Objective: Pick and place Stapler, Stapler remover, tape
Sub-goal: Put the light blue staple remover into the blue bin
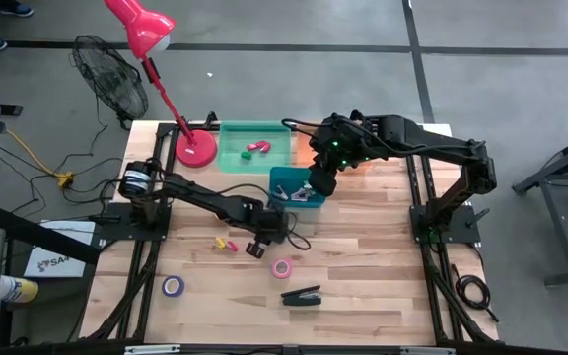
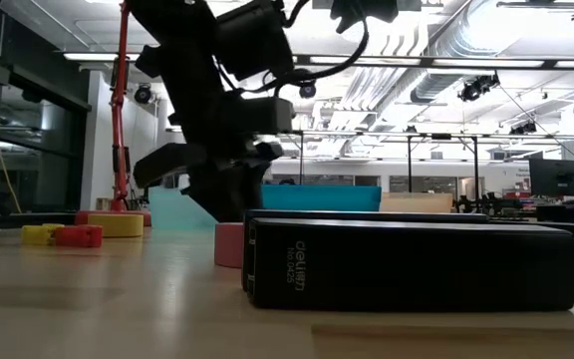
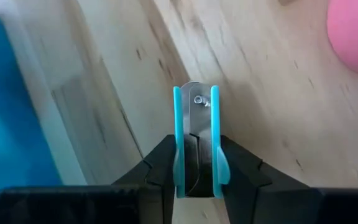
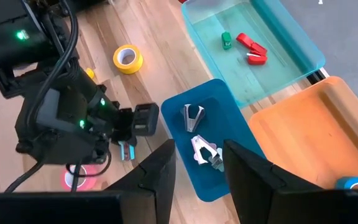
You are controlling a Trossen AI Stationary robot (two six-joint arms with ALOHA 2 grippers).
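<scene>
Left gripper [image 3: 196,177] clamps a teal-handled staple remover [image 3: 196,134] just above the bare wood, near the blue bin's [image 1: 286,177] front edge.

One black stapler [image 1: 302,294], long and slim, lies near the table's front edge with open wood around it. Four tape rolls show: pink [image 1: 282,267] just behind the stapler, purple [image 1: 173,286] at front left, yellow [image 4: 128,58] left of the blue bin, blue [image 4: 357,184] in the orange tray [image 4: 303,137]. Three metal removers [image 4: 199,134] lie in the blue bin; the green tray [image 1: 230,158] holds three small pieces. Right gripper [image 4: 199,171] hovers over the blue bin, fingers parted and holding nothing.
</scene>
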